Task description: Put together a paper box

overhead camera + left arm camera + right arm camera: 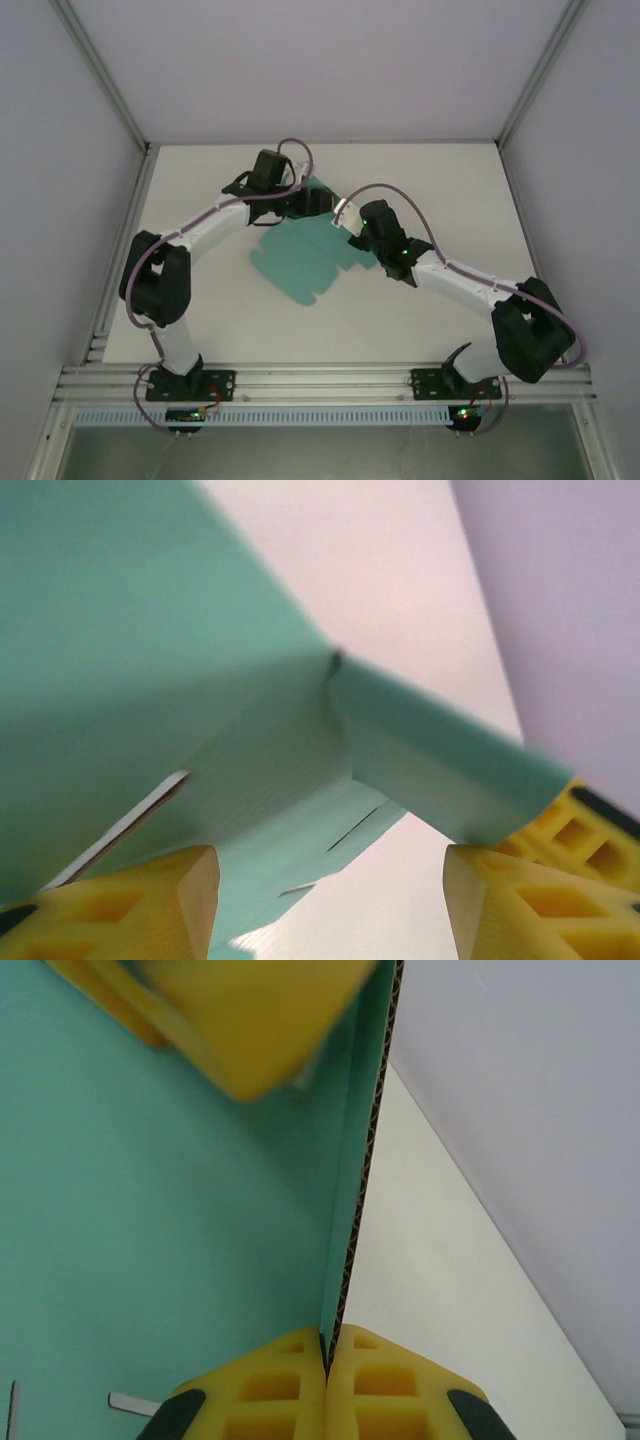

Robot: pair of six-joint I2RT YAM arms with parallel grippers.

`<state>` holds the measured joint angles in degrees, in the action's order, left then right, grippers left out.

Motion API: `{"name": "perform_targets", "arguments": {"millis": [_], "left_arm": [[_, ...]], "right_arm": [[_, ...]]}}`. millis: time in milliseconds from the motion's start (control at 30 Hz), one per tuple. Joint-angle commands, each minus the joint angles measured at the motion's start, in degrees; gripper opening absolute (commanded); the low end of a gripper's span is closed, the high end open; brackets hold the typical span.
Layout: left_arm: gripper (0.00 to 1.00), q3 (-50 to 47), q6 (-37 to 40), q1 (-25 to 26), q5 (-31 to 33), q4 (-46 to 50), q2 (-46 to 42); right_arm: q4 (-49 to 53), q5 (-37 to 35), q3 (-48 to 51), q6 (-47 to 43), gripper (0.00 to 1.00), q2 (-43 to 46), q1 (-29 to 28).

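Sitting on the table (pixel 430 190), mid-width and toward the far side: box (pixel 300 268). It is mostly a flat teal die-cut sheet, with the near end lying on the surface and the far end up between the two claws.

Right claw (pixel 328 1358): fully closed, pads pinching the cut edge of one upright panel. The corrugated core shows along that edge, running straight up out of the pads.

Left claw (pixel 330 885): wide, yellow fingers well apart, nothing clamped. Card sits beyond and between them. A folded flap (pixel 440 770) runs down to the right-hand finger. It looks like contact, but the frame is too blurred to be sure. The right wrist view has a blurred yellow finger (pixel 250 1020) of the left claw against the sheet's inner face, just beside the upright panel.

Hidden:
- Top view: the claw tips sit under their own wrists and cables, so the gap can't be read there. The sheet's far edge goes under them too.
- Wrist views: the sheet is cropped at the frame edges, so its outline can't be read.

Box look:
- Teal, matte, thin card.
- Notched flaps along the near-left edge in the top view.
- A crease where the flap meets the main panel.
- A few thin slots (pixel 355 830) cut in the panel, one showing white.
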<state>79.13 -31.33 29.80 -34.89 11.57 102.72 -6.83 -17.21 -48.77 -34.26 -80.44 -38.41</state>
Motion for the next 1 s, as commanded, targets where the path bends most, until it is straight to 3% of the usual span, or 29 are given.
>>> {"name": "perform_targets", "arguments": {"millis": [0, 167, 300, 467, 700, 800, 967], "left_arm": [[0.60, 1.68, -2.58, 1.44, -4.61, -9.36, 2.14], [0.59, 2.31, -2.86, 1.66, -5.38, -9.50, 3.10], [0.65, -1.98, 3.34, -0.27, -1.13, -3.90, -3.18], [1.00, -16.31, 7.95, -7.70, 3.05, -3.75, -16.74], [0.99, -28.18, 10.76, -19.89, 7.40, -3.51, -25.34], [1.00, -28.03, 13.67, -21.10, 7.60, -4.28, -22.15], [1.00, -24.86, 15.13, -20.81, 0.79, -8.09, -14.53]], "right_arm": [[0.73, 5.39, 0.58, 0.42, 0.00, 1.38, -1.19], [1.42, 5.34, 0.15, 0.69, 0.00, 1.71, -0.76], [3.38, 4.70, -0.18, 1.24, 0.00, 3.29, 1.04], [8.41, 10.46, 0.16, 1.22, 0.00, 6.69, 5.42], [15.12, 20.27, -1.95, -1.37, 0.00, 8.43, 9.60], [15.72, 20.27, -2.98, -1.42, 0.00, 7.55, 9.68], [12.55, 17.95, -2.91, -1.20, 0.00, 6.13, 9.45]]}}
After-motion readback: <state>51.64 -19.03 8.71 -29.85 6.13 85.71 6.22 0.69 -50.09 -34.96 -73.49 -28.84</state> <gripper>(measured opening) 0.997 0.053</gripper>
